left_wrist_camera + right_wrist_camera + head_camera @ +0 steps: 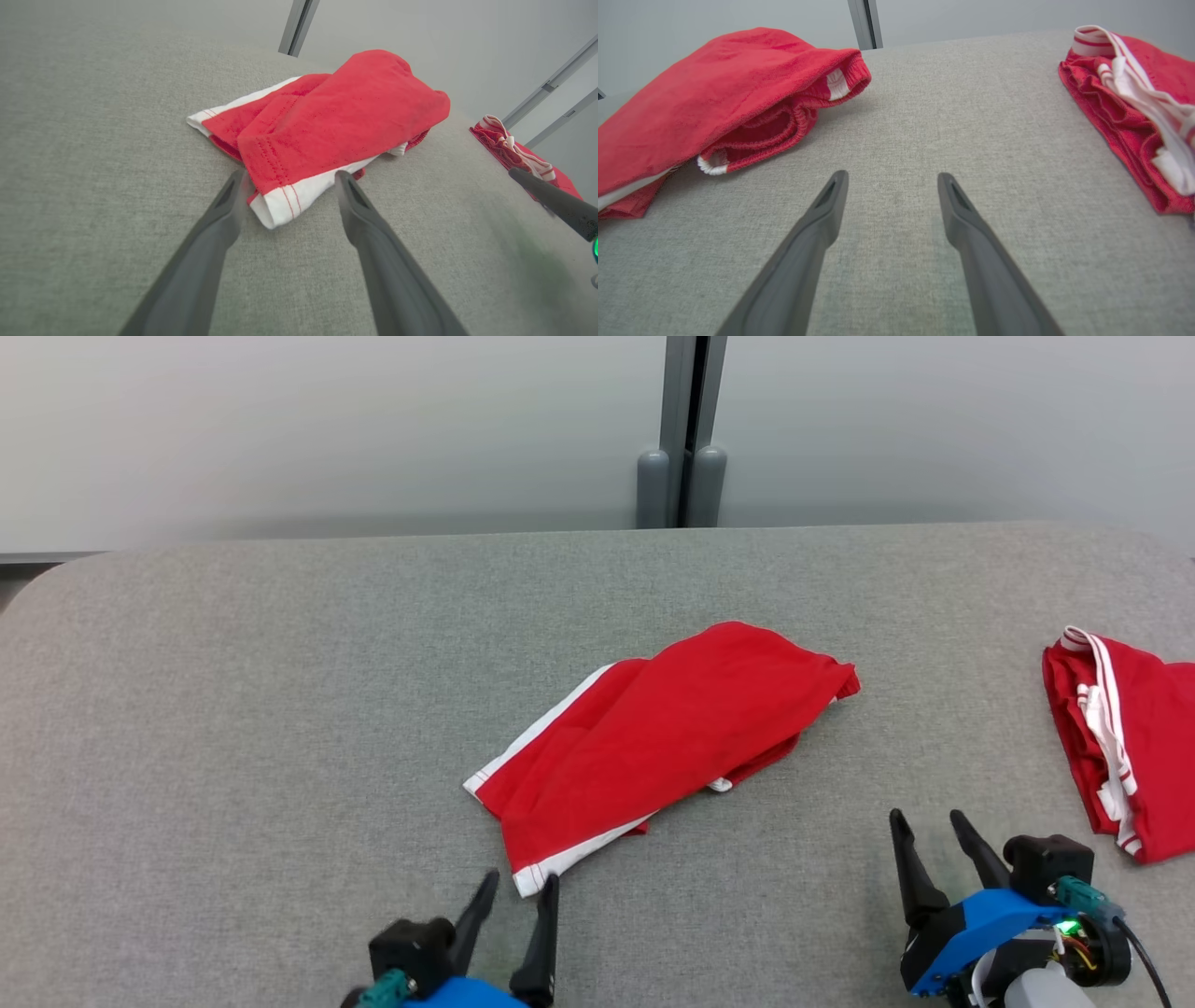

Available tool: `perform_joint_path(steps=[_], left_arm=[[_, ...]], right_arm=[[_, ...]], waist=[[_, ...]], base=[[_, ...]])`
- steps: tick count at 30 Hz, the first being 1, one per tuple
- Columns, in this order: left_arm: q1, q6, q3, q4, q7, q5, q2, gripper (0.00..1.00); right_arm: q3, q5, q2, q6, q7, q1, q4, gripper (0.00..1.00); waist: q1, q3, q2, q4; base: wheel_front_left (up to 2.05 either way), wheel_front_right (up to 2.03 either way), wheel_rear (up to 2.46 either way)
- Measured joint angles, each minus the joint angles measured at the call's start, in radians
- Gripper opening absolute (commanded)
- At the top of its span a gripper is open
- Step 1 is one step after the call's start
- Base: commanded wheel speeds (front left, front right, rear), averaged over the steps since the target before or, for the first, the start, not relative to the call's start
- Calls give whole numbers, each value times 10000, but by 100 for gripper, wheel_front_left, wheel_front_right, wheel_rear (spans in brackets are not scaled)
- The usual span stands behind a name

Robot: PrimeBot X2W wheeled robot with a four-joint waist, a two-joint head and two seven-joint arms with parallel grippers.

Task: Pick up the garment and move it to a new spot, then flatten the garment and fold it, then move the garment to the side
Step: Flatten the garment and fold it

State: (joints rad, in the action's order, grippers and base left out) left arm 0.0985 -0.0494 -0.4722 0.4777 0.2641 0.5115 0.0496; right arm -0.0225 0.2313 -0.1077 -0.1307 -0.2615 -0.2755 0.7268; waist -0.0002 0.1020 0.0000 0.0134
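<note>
Because the folded shorts [653, 728] needed moving aside, the left tool [521, 880] stood open around their white corner [280, 205]; the right tool [927, 819] sat open beside them, empty.

grey fabric-covered table [280, 709] carries a folded red garment [653, 728] centrally and a second red garment [1153, 747], perhaps shorts, rightward.

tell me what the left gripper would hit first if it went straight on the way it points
Most likely the white-hemmed near corner of the red garment: it lies between the fingertips of the open left gripper. Their height above the cloth is unclear.
</note>
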Motion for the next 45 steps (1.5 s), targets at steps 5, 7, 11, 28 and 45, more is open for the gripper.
perform_joint_path(steps=[5,7,11,28,45], left_arm=[[47,-132,-355,826,0,385,10,100],[128,-169,-416,997,0,451,6,100],[290,-219,-477,1141,0,533,8,100],[1127,-587,-755,364,0,-345,21,0],[6915,-125,-2817,-1636,0,577,2,0]], right_arm=[[-36,-33,136,0,0,108,-52,100],[-65,-33,173,0,0,103,-67,100],[-96,-29,190,0,0,81,-109,100],[-125,82,192,0,0,-43,-48,100],[-451,332,535,0,0,192,205,100]], waist=[[1,-36,0,-159],[2,2,0,-234],[2,72,0,-304],[3,203,0,-766],[3,-295,0,-1703]], base=[[0,0,0],[0,0,0],[0,0,0],[0,0,0],[0,0,0]])
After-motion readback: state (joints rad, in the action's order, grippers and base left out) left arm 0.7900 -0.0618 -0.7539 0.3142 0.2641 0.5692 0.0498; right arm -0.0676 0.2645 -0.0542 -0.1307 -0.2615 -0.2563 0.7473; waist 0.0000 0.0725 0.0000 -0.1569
